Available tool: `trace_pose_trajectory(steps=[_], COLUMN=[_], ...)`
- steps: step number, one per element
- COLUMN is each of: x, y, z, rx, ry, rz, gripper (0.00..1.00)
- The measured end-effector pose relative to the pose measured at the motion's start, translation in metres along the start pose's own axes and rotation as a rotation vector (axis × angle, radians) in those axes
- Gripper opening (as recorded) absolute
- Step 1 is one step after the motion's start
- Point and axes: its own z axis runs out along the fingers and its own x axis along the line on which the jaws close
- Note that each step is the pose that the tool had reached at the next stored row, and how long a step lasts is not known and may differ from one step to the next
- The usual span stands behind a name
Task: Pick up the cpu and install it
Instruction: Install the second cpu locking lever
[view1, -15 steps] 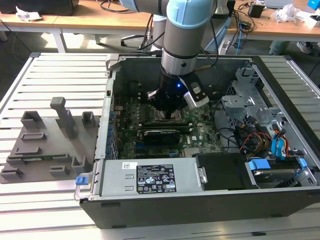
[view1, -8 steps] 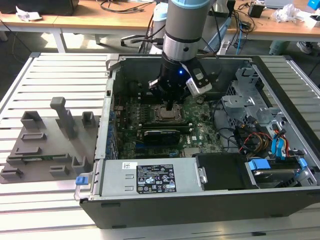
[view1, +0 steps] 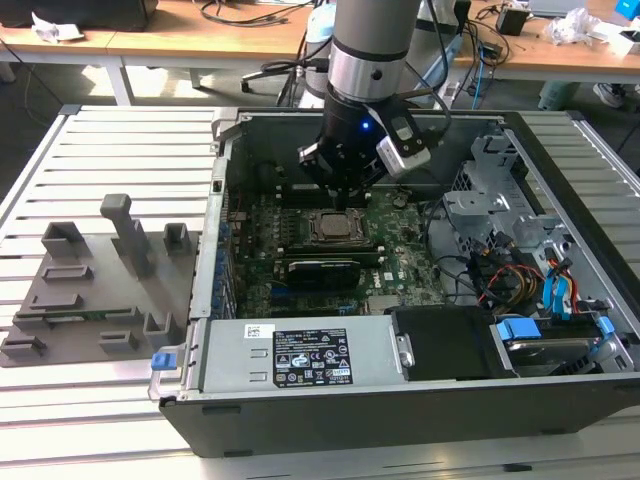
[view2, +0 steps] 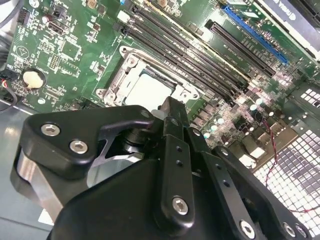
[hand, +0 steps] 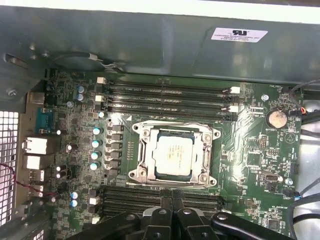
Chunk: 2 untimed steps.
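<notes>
The arm (view1: 365, 60) is reaching straight down into the open computer case (view1: 300, 420), its wrist vertical and the gripper (view1: 345, 195) hanging just above the motherboard (view1: 400, 250). In the first wrist view the two black fingers (hand: 167, 197) are pressing flat against each other with nothing between them, their tips sitting over the memory slots just beside the socket frame (hand: 142, 150). In the second wrist view the same closed fingertips (view2: 170, 107) are covering one edge of that frame. One cpu (hand: 173, 154) is lying flat inside the socket frame, its silver top plate facing up, apart from the fingers; it is also showing pale in the second wrist view (view2: 147, 90). Four long memory slots (hand: 165, 97) are running along the far side of the socket. One round coin battery (hand: 275, 118) is sitting on the board further off. Beyond the case, in the exterior view, one grey fixture plate (view1: 90, 290) with upright blocks is resting on the slatted table (view1: 120, 140), towards the exterior view's left.
</notes>
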Motion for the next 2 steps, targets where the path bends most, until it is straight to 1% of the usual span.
trace_pose_trajectory(steps=[2], x=[0.0], y=[0.0], z=[0.0], rx=[0.0002], ry=[0.0], rz=[0.0], gripper=[0.11])
